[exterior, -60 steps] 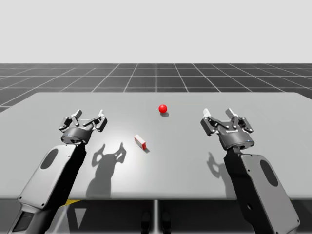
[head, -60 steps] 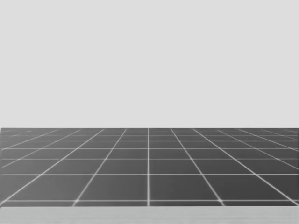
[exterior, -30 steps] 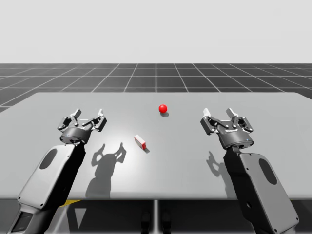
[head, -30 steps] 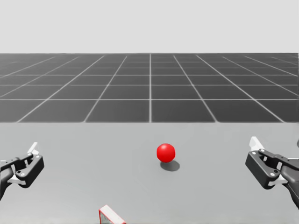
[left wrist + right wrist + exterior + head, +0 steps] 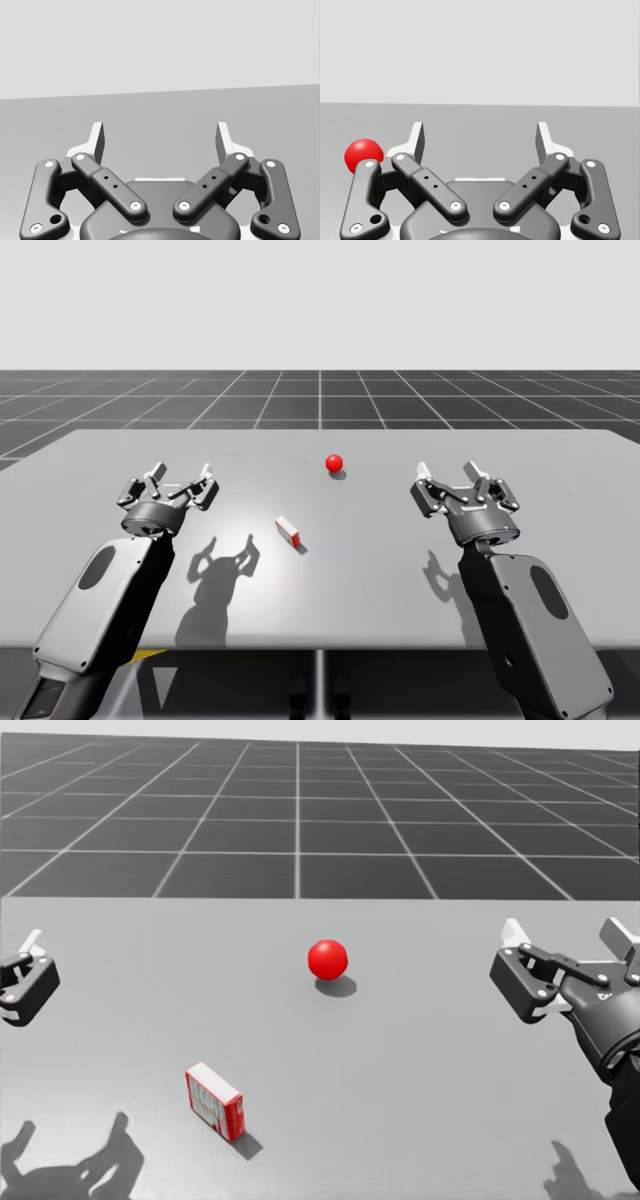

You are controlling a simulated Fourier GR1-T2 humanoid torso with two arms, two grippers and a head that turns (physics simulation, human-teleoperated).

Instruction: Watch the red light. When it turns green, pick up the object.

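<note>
Waiting stage: the light (image 5: 327,959) on the counter (image 5: 400,570) shows red, so the pick-up is not yet begun. My left end effector (image 5: 160,140) and right end effector (image 5: 480,140) both hover released, grasping nothing. The small red-and-white box (image 5: 215,1101) lies between them, nearer the left one and touching neither; its printed face cannot be read.
</note>
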